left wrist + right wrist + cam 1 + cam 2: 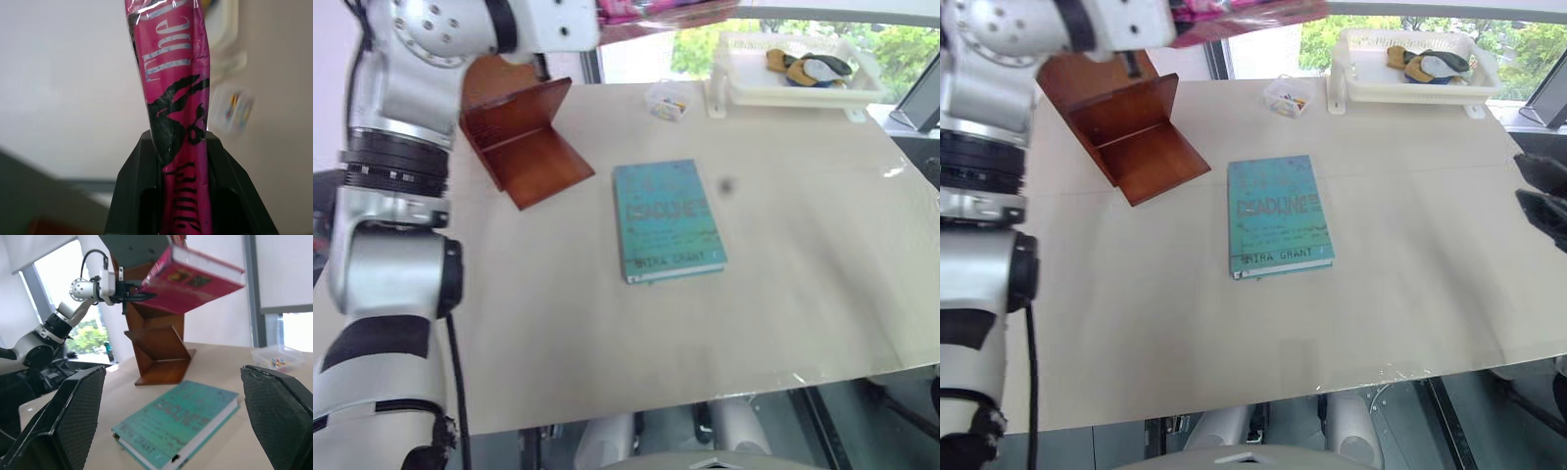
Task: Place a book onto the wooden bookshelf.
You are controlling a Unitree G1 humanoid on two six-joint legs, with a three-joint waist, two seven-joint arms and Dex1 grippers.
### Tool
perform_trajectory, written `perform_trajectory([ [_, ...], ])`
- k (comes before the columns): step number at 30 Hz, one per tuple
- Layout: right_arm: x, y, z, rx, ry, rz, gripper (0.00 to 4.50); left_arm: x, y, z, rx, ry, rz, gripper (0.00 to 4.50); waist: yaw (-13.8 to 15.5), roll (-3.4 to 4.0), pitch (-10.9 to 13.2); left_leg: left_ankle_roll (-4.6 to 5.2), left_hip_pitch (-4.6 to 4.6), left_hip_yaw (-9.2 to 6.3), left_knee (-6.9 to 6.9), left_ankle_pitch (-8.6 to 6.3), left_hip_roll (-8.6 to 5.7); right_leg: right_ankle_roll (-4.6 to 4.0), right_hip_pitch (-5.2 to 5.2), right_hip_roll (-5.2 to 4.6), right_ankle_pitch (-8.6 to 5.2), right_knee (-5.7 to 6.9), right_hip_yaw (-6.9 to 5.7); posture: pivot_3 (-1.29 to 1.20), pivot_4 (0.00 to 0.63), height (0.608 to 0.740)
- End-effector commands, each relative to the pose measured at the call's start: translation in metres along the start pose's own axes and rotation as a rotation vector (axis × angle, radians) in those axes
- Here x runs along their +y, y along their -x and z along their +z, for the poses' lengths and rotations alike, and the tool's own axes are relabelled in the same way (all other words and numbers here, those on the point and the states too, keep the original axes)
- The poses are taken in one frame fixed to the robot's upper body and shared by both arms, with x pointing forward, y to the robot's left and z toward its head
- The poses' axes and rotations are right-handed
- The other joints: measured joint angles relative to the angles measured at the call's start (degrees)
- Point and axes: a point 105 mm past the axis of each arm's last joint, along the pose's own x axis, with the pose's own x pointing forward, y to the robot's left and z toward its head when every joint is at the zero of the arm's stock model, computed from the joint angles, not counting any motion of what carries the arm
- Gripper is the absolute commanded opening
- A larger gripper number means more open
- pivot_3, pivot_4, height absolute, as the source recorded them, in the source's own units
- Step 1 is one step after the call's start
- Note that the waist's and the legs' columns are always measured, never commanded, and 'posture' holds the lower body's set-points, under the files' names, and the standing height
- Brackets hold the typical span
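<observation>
Left wrist view: the two black fingers (pixel 142 196) of the left gripper (pixel 183 196) are clamped on the spine edge of the bright pink paperback book (pixel 171 73), w/ pale lettering and black artwork seen on its glossy cover. From the right wrist view the same book (pixel 195 281) is seen held up in the air, cover roughly level, gripped at one end by the left gripper (pixel 139 296), just in front of the upper part of the reddish-brown polished wooden bookshelf (pixel 159 350); whether book & shelf touch can't be told. The right gripper (pixel 176 421) is seen w/ its fingers (pixel 73 416) spread wide apart, nothing between them.

Below, a teal-green hardcover book (pixel 1278 215) lies flat near the middle of the pale wooden table (pixel 1410 294), close beside the bookshelf (pixel 1131 137), which stands at the table's far left. At the far edge sit a small clear plastic box (pixel 1285 98) w/ coloured bits inside and, beside it, a white plastic tray (pixel 1410 73) w/ dark & yellow items in it
</observation>
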Motion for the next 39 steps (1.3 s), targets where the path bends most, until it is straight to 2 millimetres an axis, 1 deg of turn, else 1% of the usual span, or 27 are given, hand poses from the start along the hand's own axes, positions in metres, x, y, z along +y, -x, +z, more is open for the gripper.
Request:
perform_trajectory([
  [1,-0.003,-0.007,0.004,0.01,0.018,0.047,4.5,0.028,0.013,-0.004,0.086,-0.155,0.076,0.45,0.15,0.0,0.0,0.0,-0.05,-0.03,0.02,0.0,-0.01,0.01,-0.01,0.0,0.0,-0.01,-0.02,0.0,0.15,0.74],
  [5,-0.01,-0.012,0.003,0.008,0.01,0.077,4.5,0.021,0.022,-0.024,0.195,-0.154,0.023,0.45,0.04,0.01,0.01,0.01,-0.14,-0.06,0.04,-0.01,-0.02,0.03,-0.05,-0.01,0.01,0.0,-0.05,0.0,0.15,0.74],
  [8,-0.021,-0.014,0.009,0.005,0.025,0.075,4.5,0.013,0.03,-0.043,0.303,-0.146,-0.032,0.45,-0.22,0.03,0.01,-0.02,-0.31,0.0,0.04,0.01,-0.02,0.04,-0.26,-0.01,0.02,0.05,-0.04,0.0,0.15,0.74],
  [10,-0.026,-0.015,0.012,0.007,0.03,0.08,4.5,0.007,0.033,-0.05,0.347,-0.148,-0.066,0.45,-0.23,0.04,0.02,-0.17,-0.39,0.04,0.04,0.1,-0.02,0.04,-0.37,0.0,0.02,0.09,-0.01,0.0,0.15,0.74],
  [13,-0.034,-0.02,0.016,0.015,0.042,0.093,4.5,-0.003,0.033,-0.051,0.38,-0.1,-0.101,0.45,-0.29,0.08,0.05,-0.18,-0.43,0.03,0.04,0.1,-0.01,0.03,-0.41,0.02,0.02,0.1,-0.05,0.0,0.15,0.74],
  [17,-0.041,-0.028,0.016,0.024,0.043,0.117,4.5,-0.013,0.04,-0.054,0.464,-0.057,-0.124,0.45,-0.23,0.1,0.06,-0.2,-0.56,0.01,0.08,0.12,0.0,0.05,-0.47,0.01,0.03,0.09,-0.06,0.0,0.15,0.74],
  [19,-0.044,-0.031,0.015,0.022,0.04,0.126,4.5,-0.016,0.04,-0.053,0.486,-0.02,-0.095,0.45,-0.16,0.13,0.05,-0.23,-0.73,0.0,0.12,0.14,0.01,0.06,-0.52,0.02,0.04,0.12,-0.2,0.0,0.15,0.74],
  [22,-0.046,-0.032,0.013,0.021,0.037,0.129,4.5,-0.026,0.04,-0.05,0.501,0.04,-0.093,0.45,-0.08,0.15,0.05,-0.24,-0.86,-0.03,0.12,0.14,0.0,0.08,-0.53,0.0,0.05,0.08,-0.3,0.0,0.15,0.74],
  [25,-0.046,-0.032,0.013,0.021,0.036,0.127,4.5,-0.027,0.044,-0.052,0.539,0.053,-0.076,0.45,-0.11,0.15,0.05,-0.24,-0.89,-0.05,0.12,0.14,0.0,0.09,-0.53,-0.01,0.06,0.04,-0.33,0.0,0.15,0.74],
  [27,-0.047,-0.031,0.012,0.02,0.035,0.123,4.5,-0.028,0.048,-0.055,0.569,0.056,-0.075,1.46,-0.15,0.15,0.06,-0.24,-0.87,-0.04,0.12,0.14,-0.01,0.09,-0.53,-0.01,0.06,0.04,-0.33,0.0,0.15,0.74],
  [28,-0.047,-0.03,0.013,0.021,0.036,0.12,4.5,-0.027,0.051,-0.057,0.589,0.051,-0.064,2.2,-0.15,0.15,0.06,-0.24,-0.85,-0.02,0.12,0.14,-0.02,0.09,-0.52,-0.01,0.06,0.08,-0.33,0.0,0.15,0.74],
  [29,-0.047,-0.029,0.014,0.018,0.039,0.117,4.5,-0.026,0.053,-0.061,0.613,0.049,-0.049,2.36,-0.15,0.16,0.06,-0.24,-0.85,-0.02,0.12,0.14,-0.01,0.09,-0.52,-0.01,0.06,0.08,-0.33,0.0,0.15,0.74],
  [30,-0.047,-0.028,0.015,0.017,0.04,0.115,4.5,-0.025,0.055,-0.064,0.629,0.049,-0.038,2.72,-0.15,0.16,0.06,-0.25,-0.84,-0.02,0.12,0.15,-0.01,0.09,-0.52,-0.01,0.06,0.1,-0.33,0.0,0.15,0.74],
  [34,-0.045,-0.025,0.016,0.015,0.041,0.113,4.5,-0.027,0.058,-0.071,0.653,0.075,-0.018,4.48,-0.2,0.16,0.06,-0.25,-0.79,-0.04,0.16,0.15,-0.01,0.09,-0.52,0.0,0.06,0.1,-0.29,0.0,0.15,0.74],
  [39,-0.045,-0.022,0.016,0.027,0.045,0.102,4.5,-0.034,0.065,-0.08,0.688,0.099,-0.057,4.48,-0.16,0.16,0.06,-0.25,-0.81,-0.05,0.23,0.15,-0.01,0.09,-0.51,-0.01,0.07,0.13,-0.29,0.0,0.15,0.74],
])
